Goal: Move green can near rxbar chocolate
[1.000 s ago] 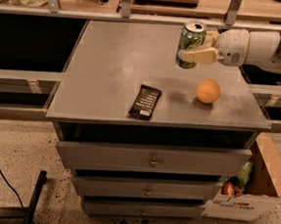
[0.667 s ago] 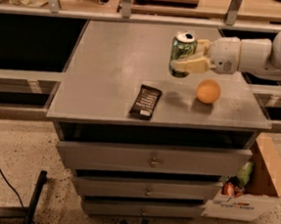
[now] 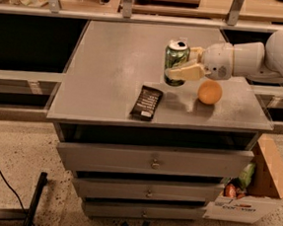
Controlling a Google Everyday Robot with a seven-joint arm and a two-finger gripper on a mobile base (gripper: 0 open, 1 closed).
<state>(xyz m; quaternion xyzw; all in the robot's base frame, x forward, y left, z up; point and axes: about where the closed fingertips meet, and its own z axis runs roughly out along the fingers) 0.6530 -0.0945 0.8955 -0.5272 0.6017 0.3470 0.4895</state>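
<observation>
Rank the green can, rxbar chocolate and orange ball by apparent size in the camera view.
1. green can, held by the pincer beside the orange ball; only narrowly ahead, so unsure.
2. rxbar chocolate
3. orange ball

Upright green can (image 3: pixel 176 62) in claw (image 3: pixel 180 65), prob. airborne; rxbar chocolate (image 3: pixel 147 102) flat.

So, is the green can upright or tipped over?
Upright: the green can has its silver top facing up and its sides vertical; the gripper clasps it above the table.
</observation>
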